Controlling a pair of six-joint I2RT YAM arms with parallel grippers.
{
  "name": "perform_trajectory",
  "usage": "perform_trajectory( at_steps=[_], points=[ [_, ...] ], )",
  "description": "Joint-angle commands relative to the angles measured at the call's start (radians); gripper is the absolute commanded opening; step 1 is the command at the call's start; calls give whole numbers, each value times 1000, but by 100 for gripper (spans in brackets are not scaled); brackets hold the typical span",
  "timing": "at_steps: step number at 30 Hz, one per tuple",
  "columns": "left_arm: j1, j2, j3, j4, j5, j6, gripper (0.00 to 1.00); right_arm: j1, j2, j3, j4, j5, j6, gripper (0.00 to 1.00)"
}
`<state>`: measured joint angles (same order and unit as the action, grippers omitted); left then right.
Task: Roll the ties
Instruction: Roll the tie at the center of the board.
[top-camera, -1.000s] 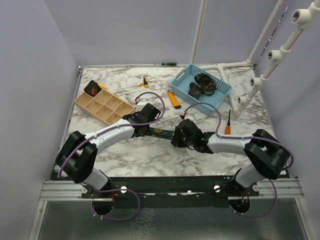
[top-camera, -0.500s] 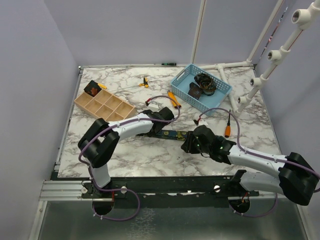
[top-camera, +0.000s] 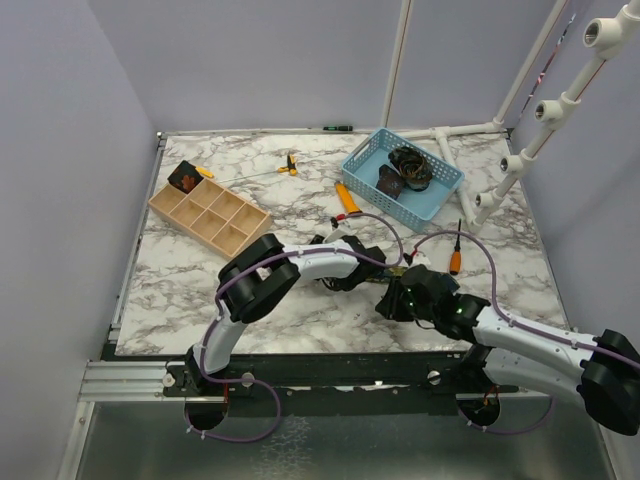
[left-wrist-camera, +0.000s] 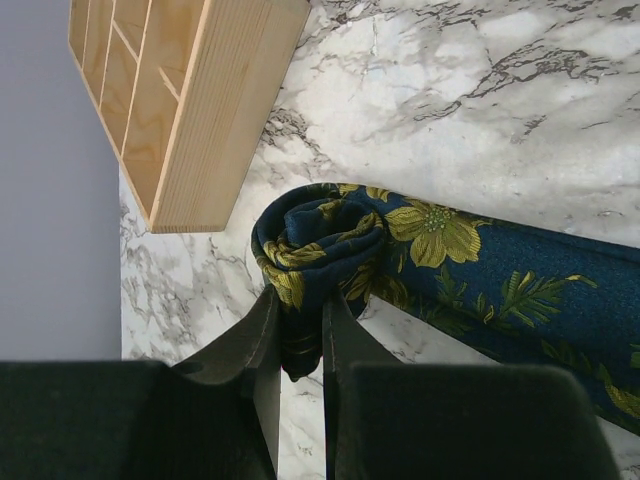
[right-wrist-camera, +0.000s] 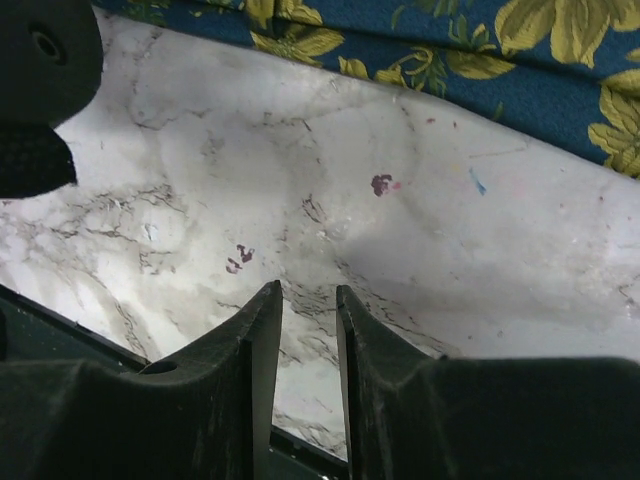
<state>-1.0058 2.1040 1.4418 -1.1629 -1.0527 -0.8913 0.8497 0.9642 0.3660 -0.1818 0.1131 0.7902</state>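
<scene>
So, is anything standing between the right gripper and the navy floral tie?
Nothing visible. In the right wrist view only bare marble table separates the right gripper from the flat strip of the navy floral tie. The left gripper pinches its coiled end.

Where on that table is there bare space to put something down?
Front left, between the wooden tray and the table's near edge; front right, between the screwdriver and the right edge. Crowded: the middle, where the left gripper and right gripper meet at the tie, and around the basket.
</scene>
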Motion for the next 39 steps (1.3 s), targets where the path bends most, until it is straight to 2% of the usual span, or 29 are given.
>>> perform_trajectory(
  at_steps=[1,4,9,19,23,27,30,34,39],
  points=[
    [-16,43,25,-10,2,-27,0,3,-44,-26,-45,-8,15,32],
    [-28,80,24,21,29,-6,0,4,-65,-33,-56,-6,20,32],
    [-43,82,-3,86,71,28,24,4,-89,-38,-72,0,26,32],
    [-44,5,-32,199,189,111,55,3,-120,-15,-112,6,36,32],
    [-43,-38,-24,212,214,134,65,5,-147,-9,-129,9,42,33],
    [-42,-79,-12,212,237,165,69,4,-157,-6,-130,3,54,34],
    [-41,-122,-21,211,259,183,74,4,-151,6,-120,-19,43,40],
    [-30,-215,-55,214,290,202,82,3,-144,43,-109,-46,21,54],
    [37,-400,-120,258,393,255,88,4,-105,109,-73,-69,-27,63]
  ],
)
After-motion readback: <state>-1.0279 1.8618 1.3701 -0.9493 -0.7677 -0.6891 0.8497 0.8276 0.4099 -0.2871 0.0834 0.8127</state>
